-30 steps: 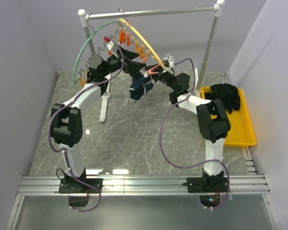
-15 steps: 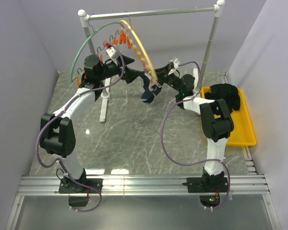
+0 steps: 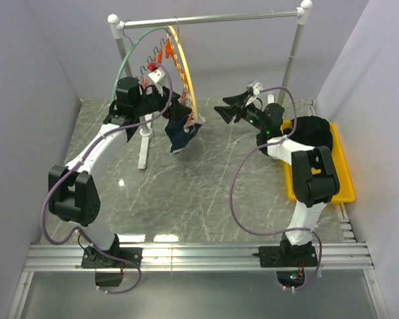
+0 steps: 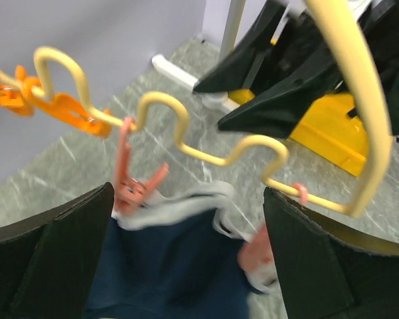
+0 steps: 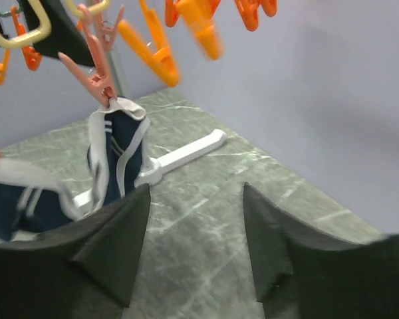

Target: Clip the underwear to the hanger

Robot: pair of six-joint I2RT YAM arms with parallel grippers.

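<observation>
The yellow hanger (image 3: 185,73) hangs from the rail, with orange clips along its wavy wire (image 4: 186,139). The navy underwear (image 3: 181,136) with white trim dangles below it. In the left wrist view two pinkish clips (image 4: 130,189) bite its white waistband (image 4: 179,209). My left gripper (image 3: 179,114) is open wide, its fingers on either side of the underwear (image 4: 173,266) without pinching it. My right gripper (image 3: 222,109) stands open to the right of the hanger, apart from it. Nothing is between its fingers (image 5: 113,246). The clipped underwear (image 5: 116,159) shows ahead of it.
A green hanger (image 3: 130,56) hangs on the same rail (image 3: 213,16) to the left. The rack's white foot (image 3: 144,146) stands on the marble table. A yellow tray (image 3: 319,183) at the right holds a black clothing pile (image 3: 312,133).
My right gripper has opened and drawn back to the right, away from the hanger. The hanger and the underwear have swung left, and my left arm has shifted with them.
</observation>
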